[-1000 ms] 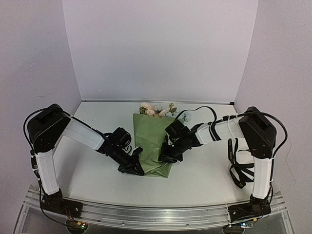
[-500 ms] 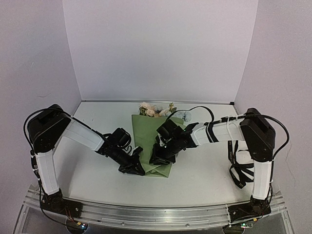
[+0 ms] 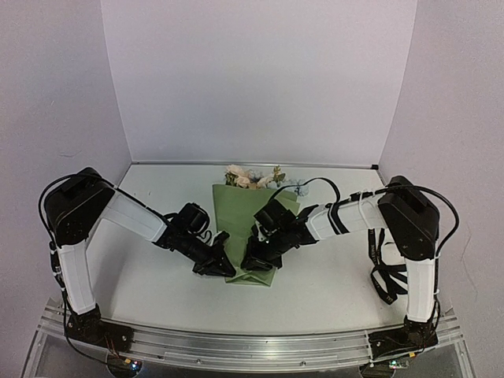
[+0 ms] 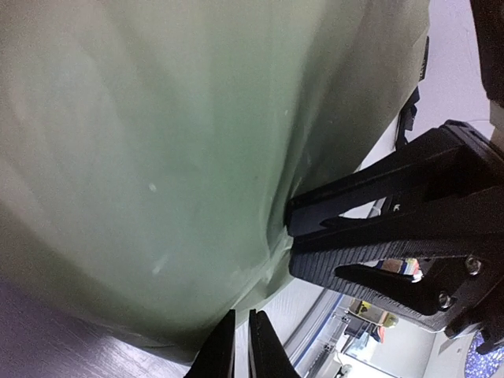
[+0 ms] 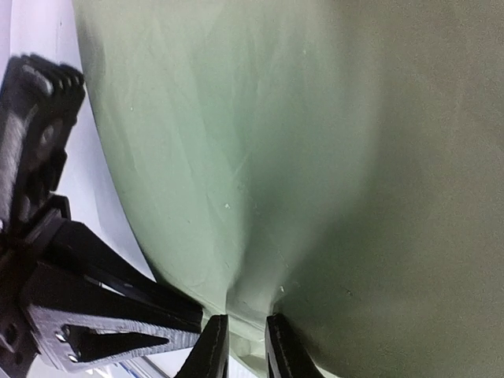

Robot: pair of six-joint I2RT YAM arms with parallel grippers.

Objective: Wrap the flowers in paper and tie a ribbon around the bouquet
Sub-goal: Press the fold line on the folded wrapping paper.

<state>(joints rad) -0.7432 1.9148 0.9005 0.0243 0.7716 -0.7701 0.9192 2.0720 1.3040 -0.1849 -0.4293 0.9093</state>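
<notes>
The bouquet lies mid-table: olive-green paper (image 3: 246, 220) folded round the stems, with the flowers (image 3: 250, 177) showing cream blooms at its far end. My left gripper (image 3: 226, 266) sits at the cone's near left edge. Its jaws (image 4: 242, 346) are nearly together at the paper's (image 4: 157, 157) rim, and I see no paper between them. My right gripper (image 3: 250, 261) is at the near right edge, and in its wrist view (image 5: 246, 346) it is shut on a puckered fold of paper (image 5: 299, 157). The black ribbon (image 3: 383, 272) lies in loops by the right arm's base.
The two grippers are almost touching at the cone's narrow end. The right gripper's fingers (image 4: 370, 228) fill the right side of the left wrist view. The back wall stands just behind the blooms. The table's metal rail (image 3: 252, 342) runs along the near edge.
My right gripper has moved left and nearer the cone's narrow end, drawing the right side of the paper in. The left gripper shifted slightly right, and the cone looks narrower.
</notes>
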